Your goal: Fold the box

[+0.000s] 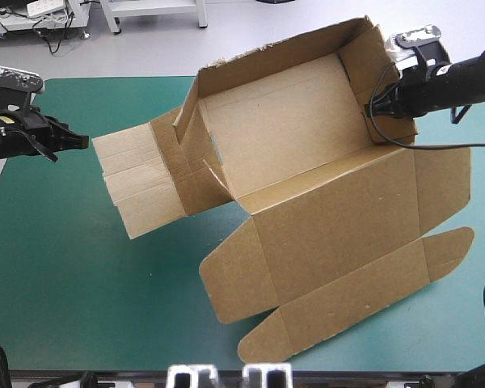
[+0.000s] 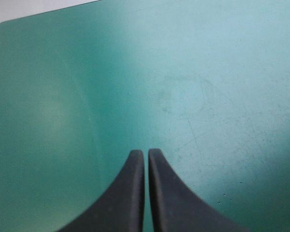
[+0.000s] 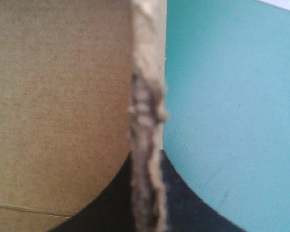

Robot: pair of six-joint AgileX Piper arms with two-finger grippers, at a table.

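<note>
On the table (image 1: 81,283), right end effector (image 1: 373,109) clamped on the box (image 1: 307,162) wall, left end effector (image 1: 84,141) closed, empty.

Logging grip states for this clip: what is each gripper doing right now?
Left gripper: closed, holding nothing, apart from the box.
Right gripper: closed on a wall of the box.

High view from above-behind, left wrist close over teal-green cover (image 2: 208,72), right wrist tight on box (image 3: 58,96), cover shared
</note>
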